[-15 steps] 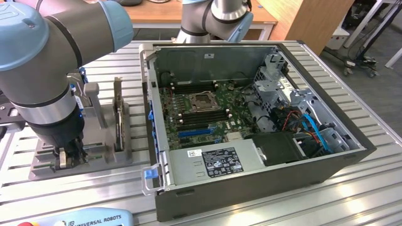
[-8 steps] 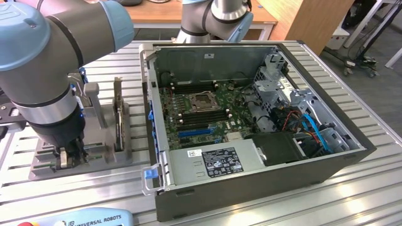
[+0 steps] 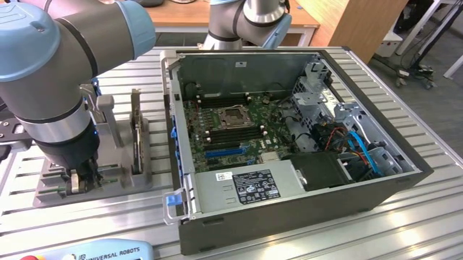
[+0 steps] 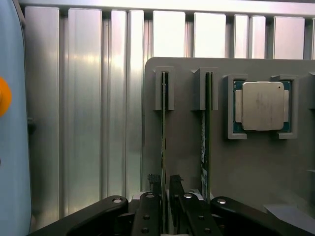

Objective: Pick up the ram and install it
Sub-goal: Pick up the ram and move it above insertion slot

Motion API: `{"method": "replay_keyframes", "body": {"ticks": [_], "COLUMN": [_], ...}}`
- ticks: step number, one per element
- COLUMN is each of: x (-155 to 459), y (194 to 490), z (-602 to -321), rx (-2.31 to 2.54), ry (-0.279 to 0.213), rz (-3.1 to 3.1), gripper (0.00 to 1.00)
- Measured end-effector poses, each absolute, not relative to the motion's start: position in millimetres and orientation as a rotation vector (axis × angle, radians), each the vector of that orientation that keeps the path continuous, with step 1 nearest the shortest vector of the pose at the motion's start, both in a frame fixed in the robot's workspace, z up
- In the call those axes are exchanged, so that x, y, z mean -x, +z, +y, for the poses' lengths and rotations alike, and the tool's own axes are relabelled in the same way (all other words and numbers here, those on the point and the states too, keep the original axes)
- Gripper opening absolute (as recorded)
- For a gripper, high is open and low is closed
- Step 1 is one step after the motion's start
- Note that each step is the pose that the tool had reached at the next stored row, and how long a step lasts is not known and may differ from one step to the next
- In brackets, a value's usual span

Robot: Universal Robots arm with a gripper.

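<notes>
The ram (image 4: 164, 137) is a thin green board standing on edge in a slot of the grey holder (image 4: 246, 167). A second like stick (image 4: 206, 137) stands in the neighbouring slot. My gripper (image 4: 165, 183) is lowered over the middle of the first stick. Its black fingertips (image 4: 154, 181) sit one on each side of the board with a small gap, so it is open and astride the ram. In the exterior view the gripper (image 3: 81, 181) is down at the holder (image 3: 51, 192), to the left of the open computer case (image 3: 289, 216).
A square silver processor (image 4: 261, 105) lies in a pocket of the holder beside the sticks. A dark upright part (image 3: 136, 130) stands on the holder next to the case wall. The motherboard (image 3: 231, 124) lies exposed inside the case. A blue pendant (image 3: 94, 252) rests at the table's front edge.
</notes>
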State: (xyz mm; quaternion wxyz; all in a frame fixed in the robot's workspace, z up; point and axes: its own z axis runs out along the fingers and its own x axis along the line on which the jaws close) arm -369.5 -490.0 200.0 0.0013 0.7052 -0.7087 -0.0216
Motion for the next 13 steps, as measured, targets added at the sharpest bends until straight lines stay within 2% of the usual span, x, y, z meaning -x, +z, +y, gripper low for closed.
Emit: {"method": "replay_keyframes", "body": {"ticks": [13], "x": [371.8], "y": [200.1], "z": [-490.3], "rx": [-2.214], "ry": [-0.068], "rz": [-2.224], "gripper": [0.22]}}
